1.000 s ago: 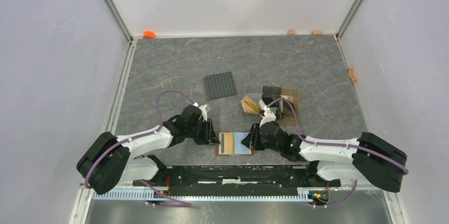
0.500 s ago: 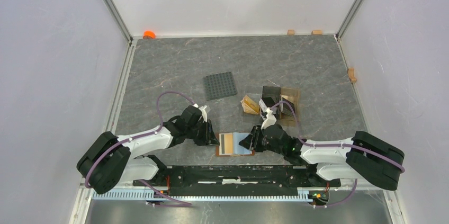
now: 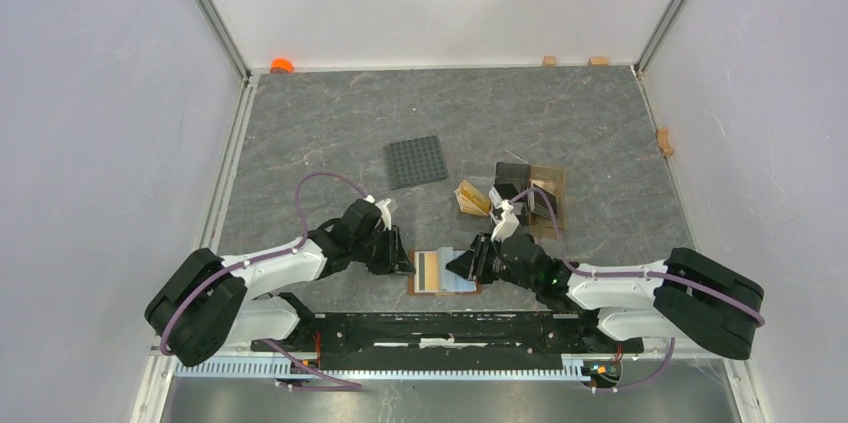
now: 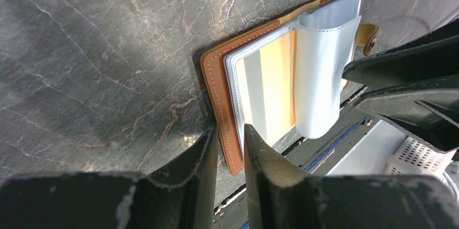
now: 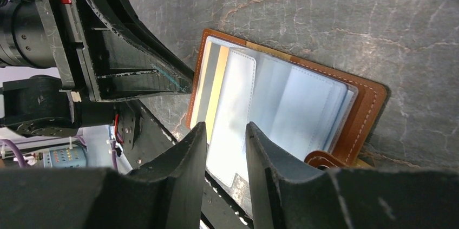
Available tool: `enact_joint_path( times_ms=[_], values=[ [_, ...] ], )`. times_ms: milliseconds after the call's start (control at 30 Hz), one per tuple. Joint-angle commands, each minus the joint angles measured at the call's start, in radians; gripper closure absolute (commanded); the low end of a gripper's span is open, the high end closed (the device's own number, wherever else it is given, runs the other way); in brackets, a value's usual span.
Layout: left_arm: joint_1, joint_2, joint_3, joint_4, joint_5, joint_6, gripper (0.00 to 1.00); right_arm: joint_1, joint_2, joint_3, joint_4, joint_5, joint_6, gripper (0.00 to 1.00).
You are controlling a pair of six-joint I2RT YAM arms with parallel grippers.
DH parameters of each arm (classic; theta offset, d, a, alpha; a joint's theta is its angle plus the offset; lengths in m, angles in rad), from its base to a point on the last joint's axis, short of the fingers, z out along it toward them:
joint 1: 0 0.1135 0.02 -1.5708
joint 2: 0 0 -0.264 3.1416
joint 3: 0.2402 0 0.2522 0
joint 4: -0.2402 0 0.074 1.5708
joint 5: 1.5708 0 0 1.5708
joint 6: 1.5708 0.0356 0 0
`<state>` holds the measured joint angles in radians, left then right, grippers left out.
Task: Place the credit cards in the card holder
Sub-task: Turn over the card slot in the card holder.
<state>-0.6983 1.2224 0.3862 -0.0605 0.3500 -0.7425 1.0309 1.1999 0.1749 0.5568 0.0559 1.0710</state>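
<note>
As the right gripper slides in from the card holder's right edge to hang over its middle, a page is turning! The card holder lies open on the counter, right at the near edge between the two arms. The right fingers pinch a clear sleeve and lift it off the stack; the left wrist view shows it curling upright. Meanwhile the left gripper has tightened, and the left fingers now pinch the brown leather cover's left edge, pinning it down. One striped yellowish-grey card already sits under plastic. It looks like a slot is being opened, yet neither arm carries a card. The remaining credit cards wait by the amber stand, farther back.
</note>
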Motion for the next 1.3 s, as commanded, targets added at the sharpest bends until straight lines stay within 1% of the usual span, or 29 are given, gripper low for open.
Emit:
enact_joint_path(
  times_ms=[0, 100, 200, 333, 400, 567, 633, 700, 767, 867, 967, 1133, 1267],
  values=[
    [-0.006, -0.005, 0.019, 0.012, -0.003, -0.028, 0.69, -0.004, 0.033, 0.056, 0.068, -0.028, -0.042, 0.62],
    [-0.004, -0.031, 0.031, -0.026, -0.038, -0.024, 0.66, -0.002, 0.055, 0.084, 0.088, -0.049, -0.061, 0.63],
    [-0.002, -0.065, 0.053, -0.081, -0.074, -0.011, 0.6, 0.001, 0.079, 0.119, 0.09, -0.053, -0.085, 0.63],
    [0.022, -0.092, 0.086, -0.177, -0.105, 0.009, 0.53, 0.017, 0.13, 0.175, 0.08, -0.099, -0.116, 0.63],
    [0.051, -0.111, 0.094, -0.218, -0.111, 0.022, 0.52, 0.022, 0.156, 0.198, 0.083, -0.116, -0.125, 0.63],
    [0.173, -0.207, 0.102, -0.311, -0.087, 0.06, 0.47, 0.036, 0.235, 0.264, 0.095, -0.185, -0.143, 0.62],
    [0.215, -0.242, 0.117, -0.349, -0.082, 0.078, 0.45, 0.044, 0.234, 0.288, 0.08, -0.184, -0.174, 0.61],
    [0.241, -0.266, 0.136, -0.363, -0.077, 0.093, 0.39, 0.044, 0.194, 0.317, 0.014, -0.158, -0.227, 0.58],
    [0.246, -0.269, 0.162, -0.36, -0.077, 0.114, 0.35, 0.042, 0.138, 0.367, -0.113, -0.091, -0.313, 0.52],
    [0.245, -0.237, 0.207, -0.355, -0.064, 0.157, 0.28, 0.018, 0.078, 0.486, -0.4, 0.049, -0.459, 0.37],
    [0.244, -0.192, 0.262, -0.339, -0.049, 0.192, 0.22, -0.051, 0.072, 0.589, -0.643, 0.129, -0.557, 0.26],
    [0.243, -0.101, 0.37, -0.28, -0.016, 0.204, 0.2, -0.149, 0.098, 0.73, -0.873, 0.272, -0.706, 0.13],
    [0.217, 0.014, 0.476, -0.236, 0.002, 0.189, 0.2, -0.234, 0.112, 0.803, -0.937, 0.265, -0.807, 0.07]
  ],
)
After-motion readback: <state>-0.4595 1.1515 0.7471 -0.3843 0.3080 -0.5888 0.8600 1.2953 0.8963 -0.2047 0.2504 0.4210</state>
